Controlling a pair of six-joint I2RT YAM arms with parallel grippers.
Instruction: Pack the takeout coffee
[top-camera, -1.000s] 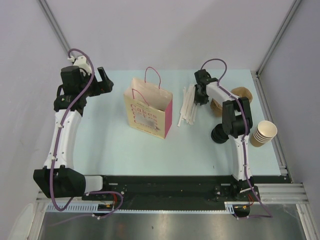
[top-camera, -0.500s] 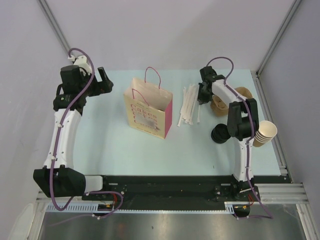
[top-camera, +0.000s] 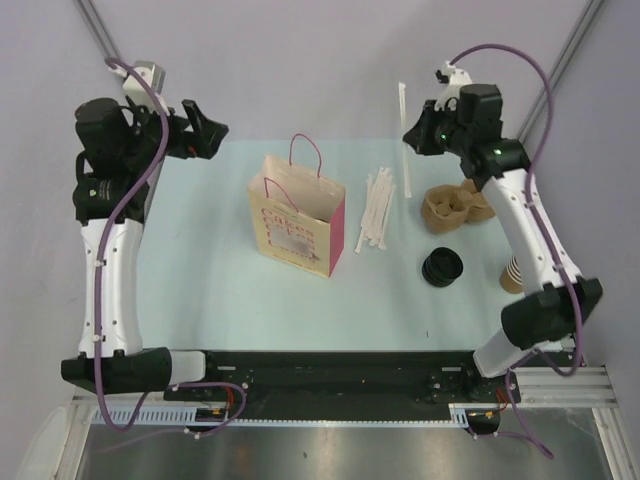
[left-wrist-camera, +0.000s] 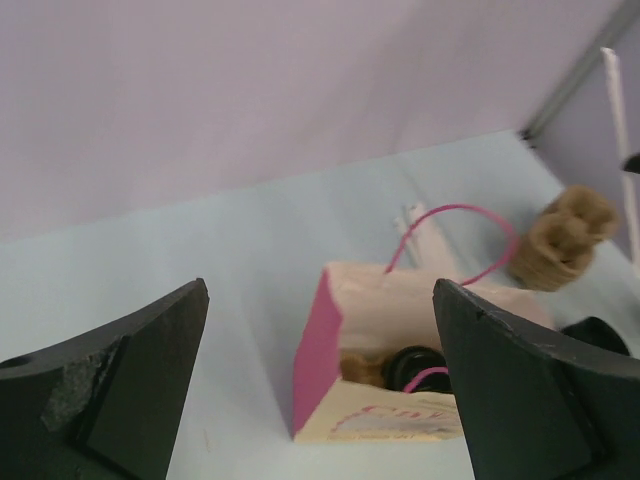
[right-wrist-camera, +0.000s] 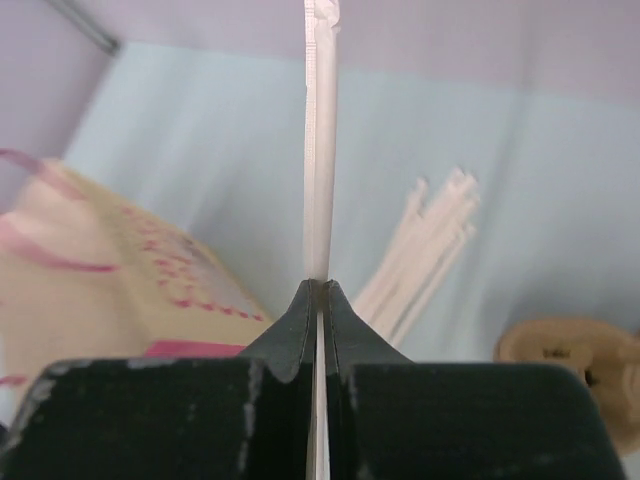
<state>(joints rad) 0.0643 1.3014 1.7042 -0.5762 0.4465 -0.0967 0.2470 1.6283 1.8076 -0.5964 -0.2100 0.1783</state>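
Left gripper (top-camera: 204, 134) high over the far-left table (top-camera: 200, 280) corner, jaws spread, holding nothing. Right gripper (right-wrist-camera: 318, 290) high at far right, jaws pinching a wrapped straw (right-wrist-camera: 321, 150) that stands upright, above and just right of the straw pile (top-camera: 378, 208). Coffee (left-wrist-camera: 412, 368): black lid and brown cup carrier show inside the open bag (top-camera: 297, 222) at centre; probably upright, but the left wrist view shows only part.

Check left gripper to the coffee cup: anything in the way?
Mostly clear. Left gripper is open, raised off to the side of the bag; the coffee sits inside, with one pink handle crossing its lid.
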